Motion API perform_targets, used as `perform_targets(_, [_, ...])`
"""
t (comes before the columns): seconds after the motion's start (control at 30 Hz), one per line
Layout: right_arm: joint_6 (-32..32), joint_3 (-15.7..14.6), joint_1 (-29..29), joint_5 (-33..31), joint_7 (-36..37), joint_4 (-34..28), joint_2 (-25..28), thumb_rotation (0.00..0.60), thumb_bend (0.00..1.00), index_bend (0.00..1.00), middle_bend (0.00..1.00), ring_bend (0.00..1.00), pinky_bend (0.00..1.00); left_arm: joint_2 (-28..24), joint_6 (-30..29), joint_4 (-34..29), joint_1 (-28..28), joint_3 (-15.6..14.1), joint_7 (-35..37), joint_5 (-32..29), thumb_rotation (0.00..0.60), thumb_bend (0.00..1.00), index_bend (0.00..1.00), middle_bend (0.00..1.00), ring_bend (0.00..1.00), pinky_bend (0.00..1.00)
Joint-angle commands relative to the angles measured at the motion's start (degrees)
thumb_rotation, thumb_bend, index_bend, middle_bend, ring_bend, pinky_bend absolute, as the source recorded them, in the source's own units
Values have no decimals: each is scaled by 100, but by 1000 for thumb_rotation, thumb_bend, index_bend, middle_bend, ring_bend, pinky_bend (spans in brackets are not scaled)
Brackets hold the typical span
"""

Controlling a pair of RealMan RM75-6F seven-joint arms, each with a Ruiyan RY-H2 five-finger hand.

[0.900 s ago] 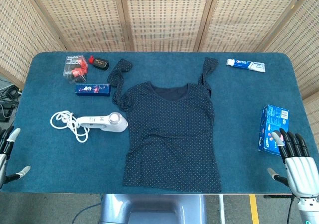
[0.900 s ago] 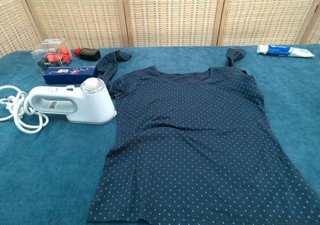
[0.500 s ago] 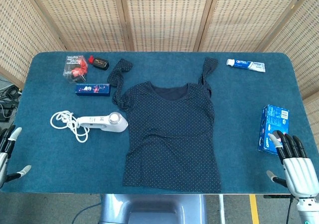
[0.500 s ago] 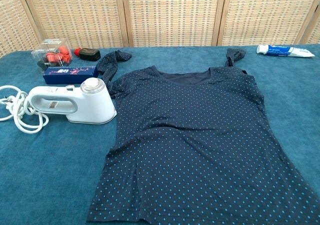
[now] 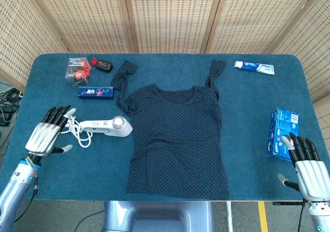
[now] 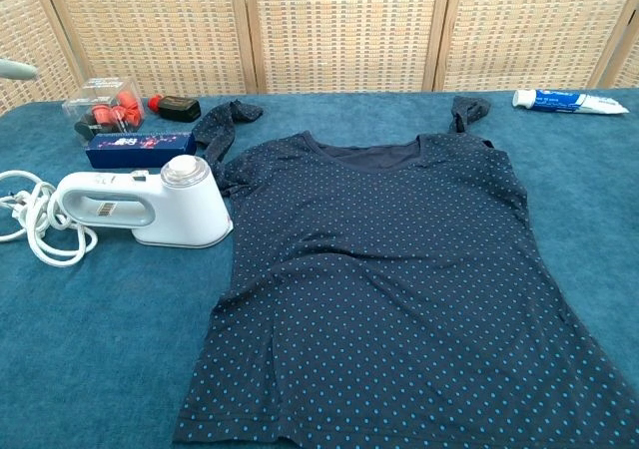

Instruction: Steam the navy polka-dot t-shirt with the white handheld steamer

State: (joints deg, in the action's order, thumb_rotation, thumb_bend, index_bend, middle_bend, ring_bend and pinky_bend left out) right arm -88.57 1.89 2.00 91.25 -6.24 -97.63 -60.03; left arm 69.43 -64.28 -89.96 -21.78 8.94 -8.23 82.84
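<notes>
The navy polka-dot t-shirt [image 5: 178, 136] [image 6: 399, 279] lies flat in the middle of the blue table, neck toward the far edge. The white handheld steamer [image 5: 108, 126] [image 6: 150, 208] stands on its base just left of the shirt, its white cord [image 5: 67, 126] [image 6: 35, 224] coiled further left. My left hand [image 5: 47, 135] hovers open over the cord, fingers spread, a short way left of the steamer's handle; in the chest view only a fingertip [image 6: 15, 68] shows. My right hand [image 5: 308, 167] hovers open at the near right edge, empty.
A blue box [image 5: 283, 134] lies just beyond my right hand. A toothpaste tube [image 5: 254, 67] [image 6: 569, 101] is at the far right. A slim blue box [image 5: 96, 92] [image 6: 135, 149], a clear case of red items [image 5: 77, 69] [image 6: 100, 110] and a black-and-red object [image 5: 102, 64] [image 6: 175, 107] sit far left.
My left hand has swung in from the table's left edge to just above the cord, near the steamer. The right hand has shifted only slightly.
</notes>
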Motion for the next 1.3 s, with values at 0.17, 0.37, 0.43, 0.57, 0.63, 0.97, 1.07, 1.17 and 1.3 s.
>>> perform_targets(0.17, [27,-3,2,-24,-8,4,-3,600,0,32,0,0,0,1120,892,1409,-852,226,174,-311,600,73,0,0,0,0])
perform_targets(0.37, [84,-25,16,-23,3,5,-1,600,0,32,0,0,0,1507,1234,1884,-1134,178,166,-419,600,284,0,0,0,0])
perform_targets(0.43, [103,-30,21,-27,8,7,0,600,0,32,0,0,0,1632,1291,2045,-1204,194,135,-486,600,286,0,0,0,0])
perform_targets(0.57, [114,-32,28,-22,44,4,12,600,0,32,0,0,0,1806,1394,2265,-1314,224,98,-623,600,300,0,0,0,0])
perform_targets(0.63, [111,-30,27,-23,63,5,21,600,0,32,0,0,0,1858,1424,2317,-1355,234,112,-667,600,302,0,0,0,0])
perform_targets(0.97, [97,-25,20,-29,155,-6,70,600,0,32,0,0,0,2085,1557,2596,-1555,250,19,-850,600,302,0,0,0,0])
perform_targets(1.07, [98,-26,20,-27,176,-7,78,600,0,32,0,0,0,2190,1644,2767,-1643,283,-39,-955,600,302,0,0,0,0])
perform_targets(1.17, [109,-23,25,-35,190,-9,83,600,0,32,0,0,0,2276,1703,2902,-1720,308,-64,-1015,600,302,0,0,0,0])
perform_targets(1.3, [126,-14,31,-64,218,-6,95,600,0,32,0,0,0,2438,1779,3132,-1860,355,-62,-1094,600,302,0,0,0,0])
